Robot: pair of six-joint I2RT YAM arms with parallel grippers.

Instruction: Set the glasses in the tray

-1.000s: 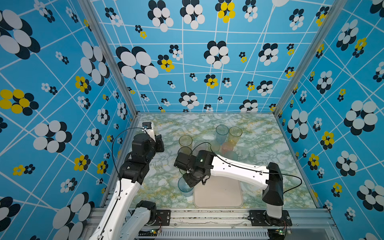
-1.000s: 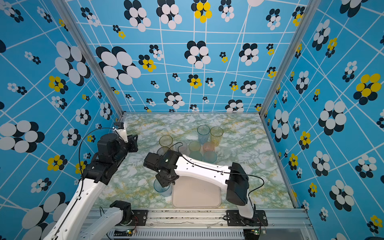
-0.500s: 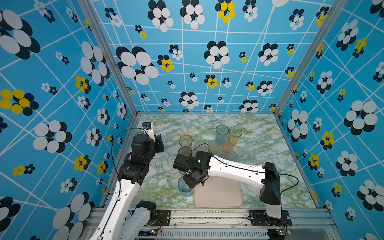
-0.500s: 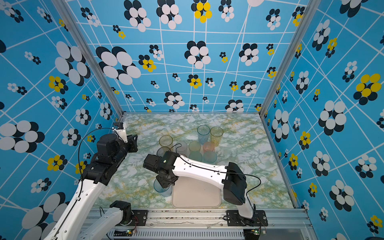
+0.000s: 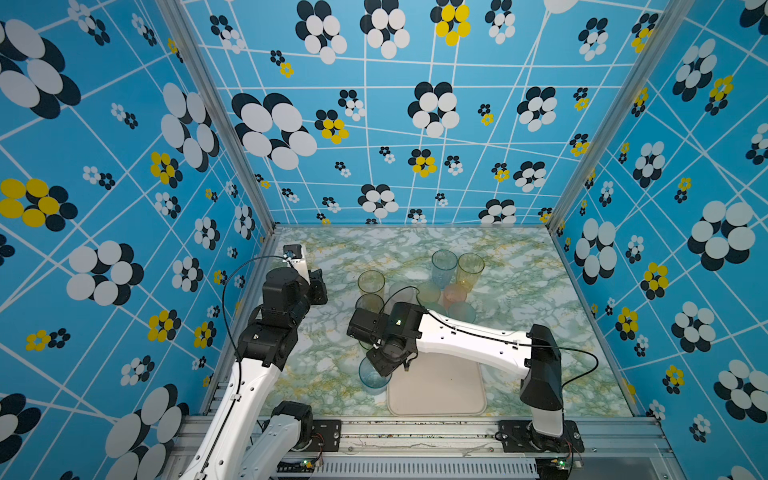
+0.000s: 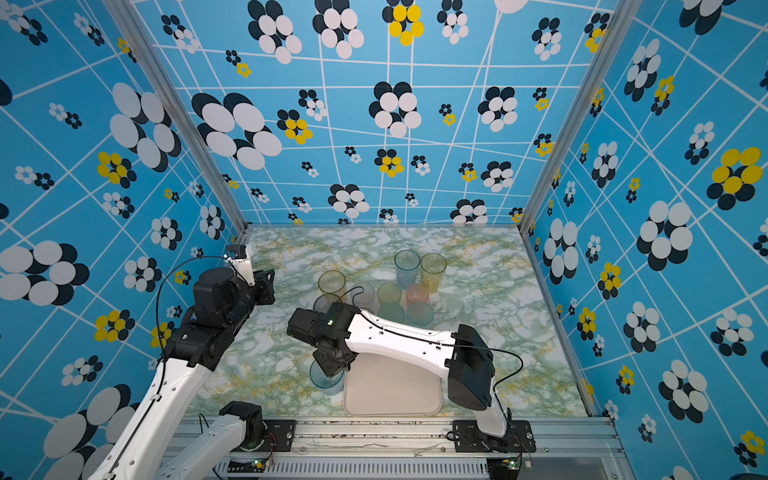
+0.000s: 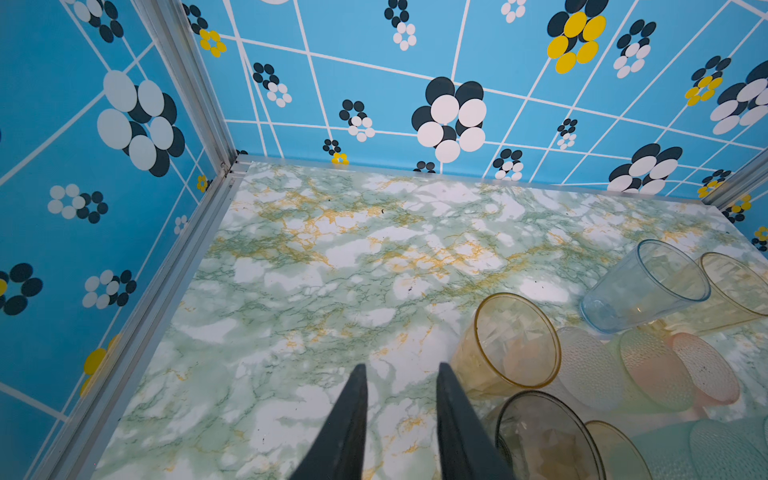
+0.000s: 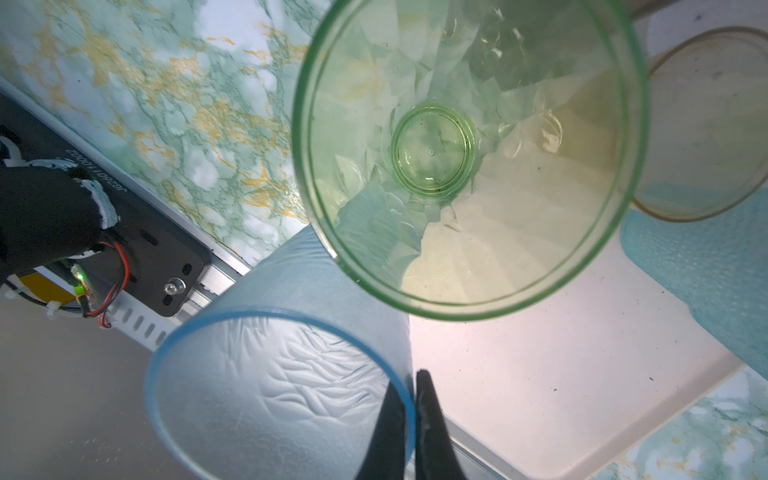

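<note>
Blue walls [image 5: 374, 124] printed with black, white and yellow flowers close me in on three sides, and the green-and-gold marbled table [image 5: 324, 365] fills the floor between them. The cream tray [image 5: 440, 395] lies at the near edge. Its near part is bare, but I judge the job well under way, with several glasses already set down in its far part. Most of the glasses [image 5: 470, 268] stand upright in a tight cluster near the middle of the table, many of them already in the tray's far part. A green glass [image 8: 469, 158] stands close by the tray's edge. The blue glass [image 5: 372, 379] is just beside the tray's left side, and I cannot tell whether it rests on the table or hangs just off it. My right gripper [image 8: 409, 386] pinches its rim, one finger inside and one outside. My left gripper [image 7: 402, 368] hangs slightly spread over bare table, holding nothing.
</note>
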